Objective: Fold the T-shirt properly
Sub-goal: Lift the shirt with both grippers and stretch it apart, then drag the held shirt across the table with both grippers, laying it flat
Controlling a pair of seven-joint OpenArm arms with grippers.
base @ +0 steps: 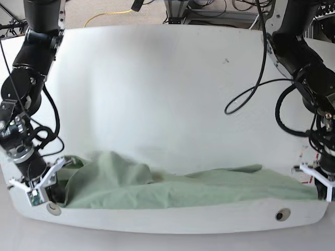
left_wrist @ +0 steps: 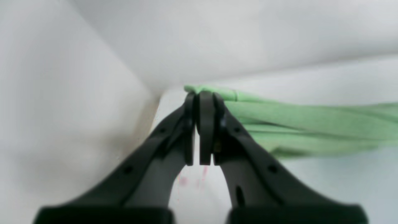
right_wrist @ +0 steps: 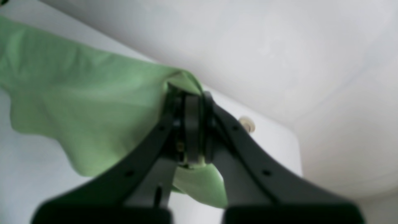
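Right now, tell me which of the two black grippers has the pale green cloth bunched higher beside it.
The right gripper, at the base view's left: the pale sage-green T-shirt humps up beside it, while toward the left gripper it lies stretched low.

T-shirt (base: 172,191) — soft matt cloth; fingers (left_wrist: 206,124) — matt black plastic.

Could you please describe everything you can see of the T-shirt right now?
The T-shirt is plain pale green, thin soft cloth, wrinkled and bunched into a long band along the white table's near edge. It humps up toward the right arm's side. The left end effector pinches one end; the right end effector grips the other.
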